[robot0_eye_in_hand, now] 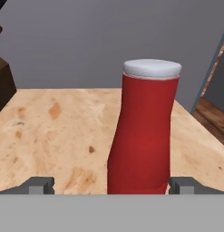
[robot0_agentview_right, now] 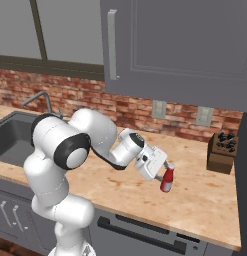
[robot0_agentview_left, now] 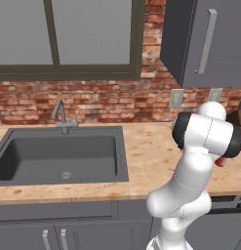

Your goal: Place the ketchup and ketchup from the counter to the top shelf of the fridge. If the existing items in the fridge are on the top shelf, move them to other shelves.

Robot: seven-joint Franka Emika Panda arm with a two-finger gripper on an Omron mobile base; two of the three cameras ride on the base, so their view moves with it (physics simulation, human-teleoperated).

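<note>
So the white robot arm's two-finger gripper is sitting right up against the bright red ketchup bottle with the white cap, jaws spread as wide as they go, one dark tip showing on each side of the bottle's base and not pinching it, so nothing is actually being held. The bottle is standing upright on the light tan wood-grain table, close to its front edge in the right base view, with the gripper reaching in low from the left. In the left base view just a sliver of the red bottle is peeking out from behind the arm's dark elbow joint. Further along the table to the right, a dark brown wooden block with black knobs on top is sitting near the red brick wall. Off to the left, the dark grey sink basin is sunk into the table, with a grey tap behind it. Up above, grey wall cabinets are hanging over the brick.
</note>
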